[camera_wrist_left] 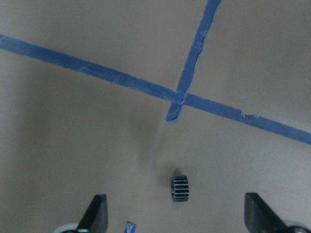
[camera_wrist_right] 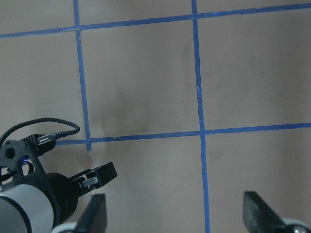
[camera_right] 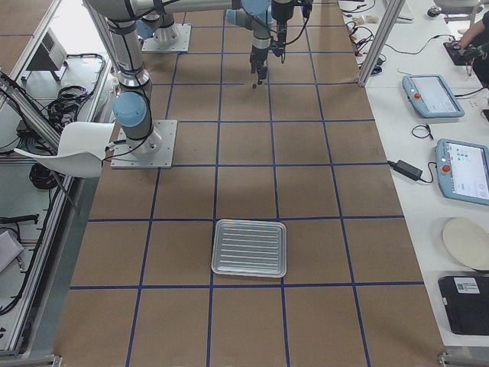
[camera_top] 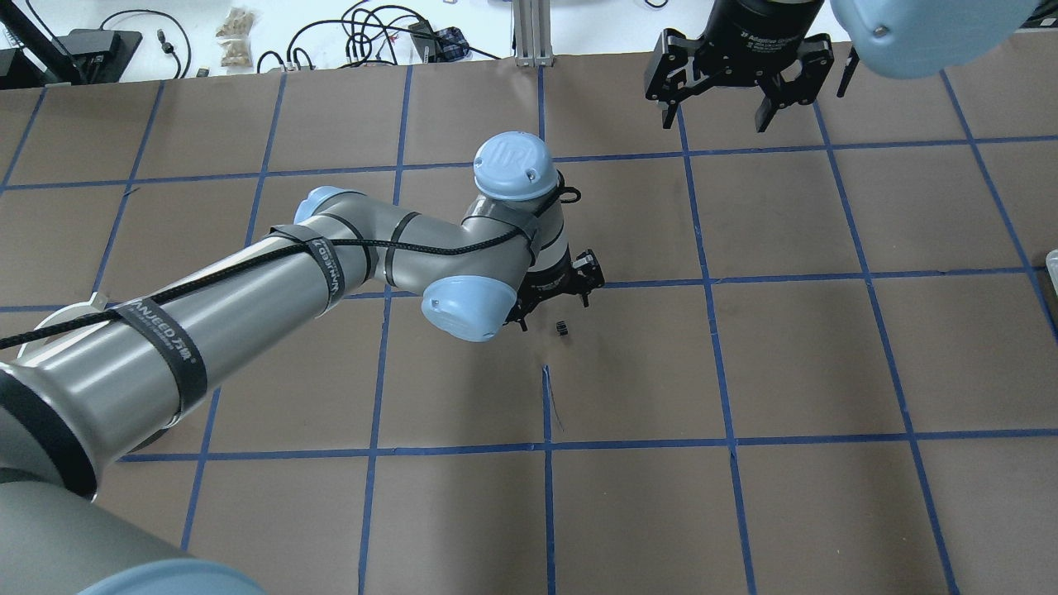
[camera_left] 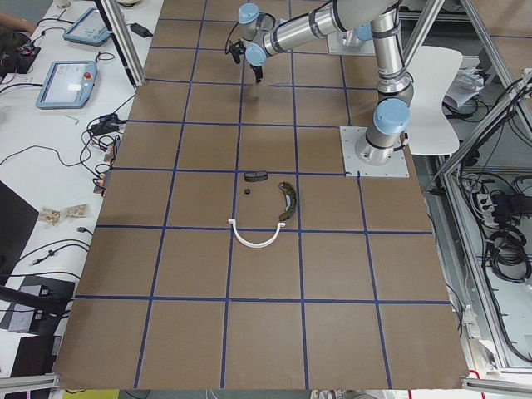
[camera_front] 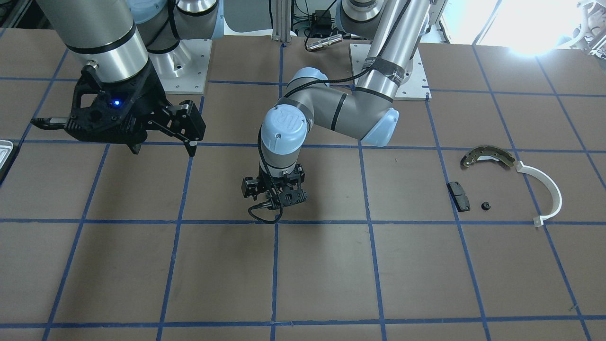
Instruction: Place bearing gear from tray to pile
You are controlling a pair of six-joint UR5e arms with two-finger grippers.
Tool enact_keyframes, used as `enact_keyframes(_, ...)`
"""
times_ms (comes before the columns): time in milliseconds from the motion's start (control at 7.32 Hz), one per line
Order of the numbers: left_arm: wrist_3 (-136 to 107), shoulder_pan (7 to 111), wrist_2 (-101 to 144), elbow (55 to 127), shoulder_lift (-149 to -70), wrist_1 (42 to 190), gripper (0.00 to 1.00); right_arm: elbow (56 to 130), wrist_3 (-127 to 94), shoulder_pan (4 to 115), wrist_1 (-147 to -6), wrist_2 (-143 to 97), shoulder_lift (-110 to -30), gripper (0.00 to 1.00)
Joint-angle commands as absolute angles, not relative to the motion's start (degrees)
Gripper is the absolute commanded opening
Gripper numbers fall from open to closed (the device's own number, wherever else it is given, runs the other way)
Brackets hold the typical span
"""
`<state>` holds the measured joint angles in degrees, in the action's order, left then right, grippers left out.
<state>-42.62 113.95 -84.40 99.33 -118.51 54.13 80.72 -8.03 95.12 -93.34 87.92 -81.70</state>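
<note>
A small black bearing gear (camera_wrist_left: 179,189), a short cylinder with pale ribs running down its side, lies on the matte brown paper-covered worktop (camera_front: 331,274), just off a crossing of the blue tape (camera_wrist_left: 183,97) lines that rule the surface into squares. The left end effector (camera_wrist_left: 177,211) hangs over the gear with its two flat dark fingers (camera_wrist_left: 97,216) spread wide, one on each side of the gear and neither touching it. In the overhead view the gear (camera_top: 563,329) sits as a dark speck just beside that black end effector (camera_top: 570,285). The right end effector (camera_top: 716,116) is raised well away from the gear, on the robot's right, its angular black fingers (camera_top: 666,111) likewise parted and holding nothing. The shallow silvery metal tray (camera_right: 216,248), with a corrugated floor, raised rim and rounded corners, lies well apart from the gear on the robot's right. The pile (camera_left: 290,202) lies well apart from the gear on the opposite side. It is made up of a curved brass-grey brake shoe (camera_front: 487,156), a thin white plastic arc (camera_front: 554,192) whose one end lies just beside the shoe, a small black rectangular pad (camera_front: 458,195) and a tiny black round piece (camera_front: 485,206) near the pad.
</note>
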Motion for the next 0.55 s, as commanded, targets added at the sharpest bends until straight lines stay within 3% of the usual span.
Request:
enact_keyframes(0, -43.9, 115.9, -88.0, 99.8, -120.6, 53.4, 0.94, 83.6, -6.5, 95.1, -94.7, 88.3, -82.1, 1.00)
enact_keyframes(137, -43.3, 115.9, -87.9, 99.7, -121.1, 52.1, 0.74, 85.7, -5.5, 95.2, -95.2, 88.6, -82.6, 1.00)
enact_keyframes(410, -42.5, 115.9, -87.5, 99.1, -121.9, 49.9, 0.17, 94.7, -4.0, 95.1, -100.2, 88.3, -88.8, 1.00)
